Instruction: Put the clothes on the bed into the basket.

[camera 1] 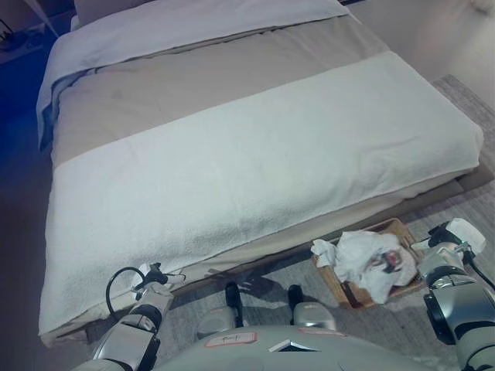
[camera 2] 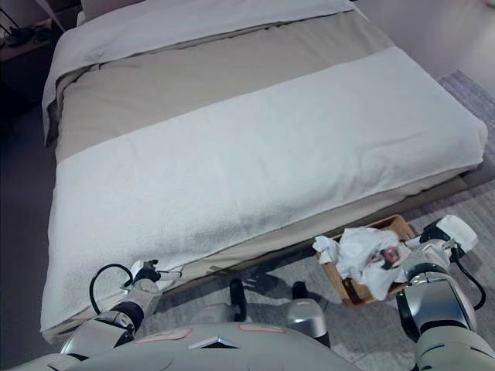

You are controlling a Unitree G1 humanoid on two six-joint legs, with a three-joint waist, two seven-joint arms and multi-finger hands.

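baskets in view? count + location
1. The basket sits on the floor beside the bed, at lower right by the right arm, with white clothes piled in it. None visible elsewhere.

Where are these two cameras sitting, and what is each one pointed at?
Left eye view: on the robot's head, looking down at the bed; left hand lower left, right hand lower right by the basket.
Right eye view: same head, slightly to the side, same downward look; both arms show again.
Shared: bed, rug, and basket heaped with white clothes.
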